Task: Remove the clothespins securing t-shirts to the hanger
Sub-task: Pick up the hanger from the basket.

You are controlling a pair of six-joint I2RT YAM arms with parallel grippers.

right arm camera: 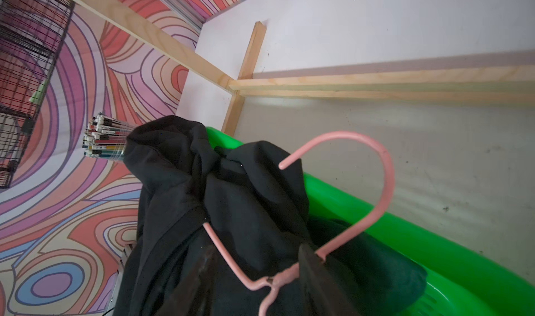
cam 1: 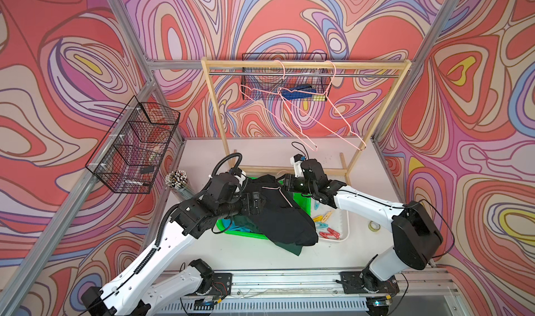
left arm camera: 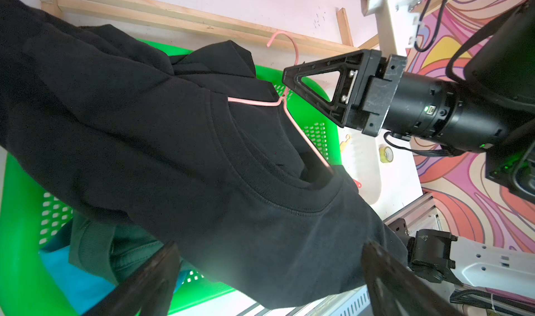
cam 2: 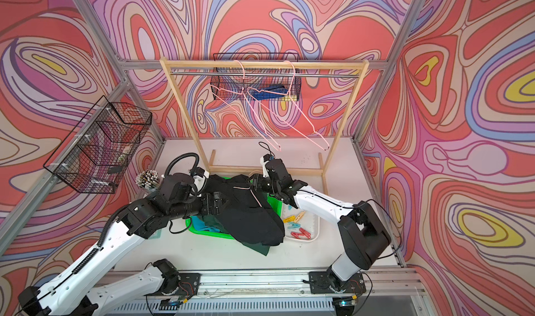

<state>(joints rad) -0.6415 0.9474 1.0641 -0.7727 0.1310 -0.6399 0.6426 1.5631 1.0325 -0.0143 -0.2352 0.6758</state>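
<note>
- black t-shirt (cam 1: pixel 278 216) lies draped over the green basket (cam 1: pixel 249 235) near the middle of the surface. a pink wire hanger (right arm camera: pixel 388 181) runs through its neck, hook pointing toward the rear edge.
- dark green t-shirt (cam 1: pixel 292 246) sticks out from under the black one toward the front edge. turquoise t-shirt (left arm camera: pixel 72 279) lies inside the basket.
- clothespins (cam 1: pixel 325 221), in light blue, yellow, beige and red, lie loose in the white tray (cam 1: pixel 346 227). the tray is just beside the basket, on the side nearer the surface's right edge.
- left tool (left arm camera: pixel 270 248): jaws spread wide, black cloth lying between them, nothing pinched.
- right tool (right arm camera: pixel 257 256): jaws part way apart, straddling the hanger's twisted neck. one finger (right arm camera: pixel 312 268) touches the wire and the other stands off it, so no hold.
- wooden rack (cam 1: pixel 307 64) stands along the rear edge with two bare pink hangers (cam 1: pixel 314 147) on its rail.
- tape roll (cam 1: pixel 374 226) lies near the right edge.
</note>
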